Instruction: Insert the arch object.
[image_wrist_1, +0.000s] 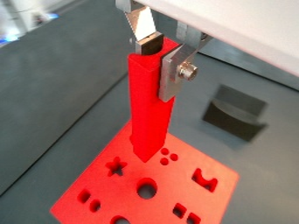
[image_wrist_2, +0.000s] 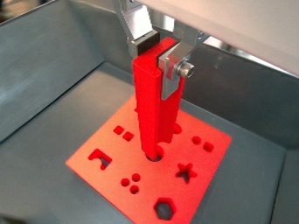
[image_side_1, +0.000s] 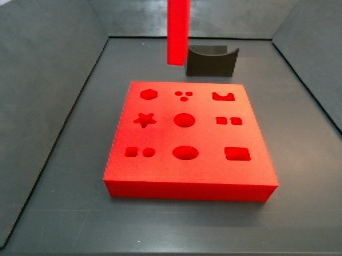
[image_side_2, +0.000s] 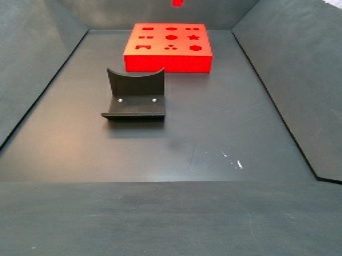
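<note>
Gripper: the gripper (image_wrist_1: 162, 59) hangs high over the red board (image_side_1: 187, 176) and points straight down. In both side views the arm itself is out of frame.
Fingers: the silver plates (image_wrist_2: 177, 68) sit on opposite faces of the top of a tall red bar, pressed flat against it, so the gripper is clamped on this piece.
Arch object: the arch object (image_wrist_1: 149, 114) is the tall red bar in the gripper. It hangs upright and straight, and its cross-section cannot be made out.
Arch object, lower end: in a side view the bar (image_side_1: 178, 30) ends in the air, clear of the board's top face. In a wrist view the tip (image_wrist_2: 155, 150) lines up near the central round hole (image_side_1: 185, 120).
Arch object, far view: only a sliver of it (image_side_2: 177, 3) shows at the frame edge above the board (image_side_2: 167, 62).
Arch-shaped hole: the arch-shaped hole (image_side_1: 223, 96) lies open near a board corner, apart from the bar's tip.
Board: it lies flat on the dark bin floor (image_side_2: 201, 140), with all its visible holes unfilled.
Fixture: the fixture (image_side_2: 134, 95) stands on the floor, apart from the board. It is a dark bracket with a curved top edge and nothing rests on it (image_side_1: 210, 62).
</note>
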